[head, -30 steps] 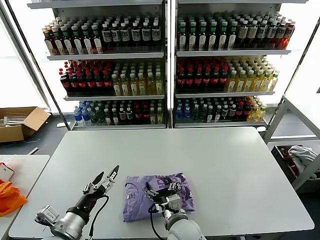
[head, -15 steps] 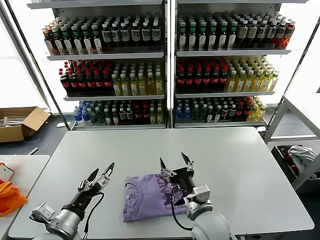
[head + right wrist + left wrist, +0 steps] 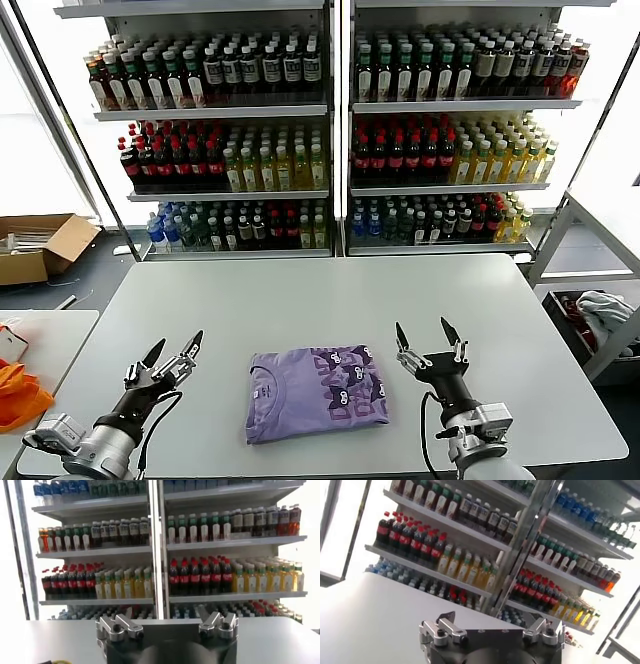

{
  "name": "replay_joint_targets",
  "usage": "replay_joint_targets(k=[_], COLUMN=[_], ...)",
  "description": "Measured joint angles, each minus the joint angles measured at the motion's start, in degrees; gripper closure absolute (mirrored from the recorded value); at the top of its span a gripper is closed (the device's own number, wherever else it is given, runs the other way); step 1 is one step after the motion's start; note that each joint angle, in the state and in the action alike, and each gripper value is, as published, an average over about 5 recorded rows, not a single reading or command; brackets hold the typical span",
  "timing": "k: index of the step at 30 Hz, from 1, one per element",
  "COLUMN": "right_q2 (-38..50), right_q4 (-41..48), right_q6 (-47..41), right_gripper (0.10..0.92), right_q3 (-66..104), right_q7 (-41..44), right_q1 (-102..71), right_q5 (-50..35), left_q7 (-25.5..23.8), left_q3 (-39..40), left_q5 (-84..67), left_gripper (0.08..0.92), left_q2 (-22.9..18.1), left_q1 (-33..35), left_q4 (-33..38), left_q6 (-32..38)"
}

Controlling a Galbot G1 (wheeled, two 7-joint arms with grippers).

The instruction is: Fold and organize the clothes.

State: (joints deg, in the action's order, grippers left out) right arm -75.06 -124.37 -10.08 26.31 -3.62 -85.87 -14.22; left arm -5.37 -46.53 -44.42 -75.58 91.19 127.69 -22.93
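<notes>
Grey arms — black pointed jaws

Bottle-stocked shelves (image 3: 335, 130) behind grey table (image 3: 330, 300); cardboard box (image 3: 40, 245) on floor.

Orange cloth (image 3: 18, 392) cut off by head view's left edge. White-and-grey cloth (image 3: 603, 308) partly hidden behind side rack frame (image 3: 600, 232). Bottle labels on shelves (image 3: 330, 110) too small to read. Both wrist views: fingertips in frame, just visible beyond finger bases. T-shirt (image 3: 316, 391) graphic unreadable, folded under.
</notes>
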Motion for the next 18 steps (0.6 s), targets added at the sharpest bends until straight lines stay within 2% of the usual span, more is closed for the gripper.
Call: replay_joint_targets(k=[18], right_q2=[-1.7], right_q4=[-3.2], right_q6=[2.2], right_gripper=[0.203], right_q3=[7.3], right_q7=[4.2], right_q1=[-8.6], right_q5=[1.7], left_q7=[-4.5], left_q3=[-4.5], left_q5=[6.0], left_gripper=[0.177], left_q2=[-2.3], left_q1=[2.0], left_q4=[-1.4], left_q6=[2.6])
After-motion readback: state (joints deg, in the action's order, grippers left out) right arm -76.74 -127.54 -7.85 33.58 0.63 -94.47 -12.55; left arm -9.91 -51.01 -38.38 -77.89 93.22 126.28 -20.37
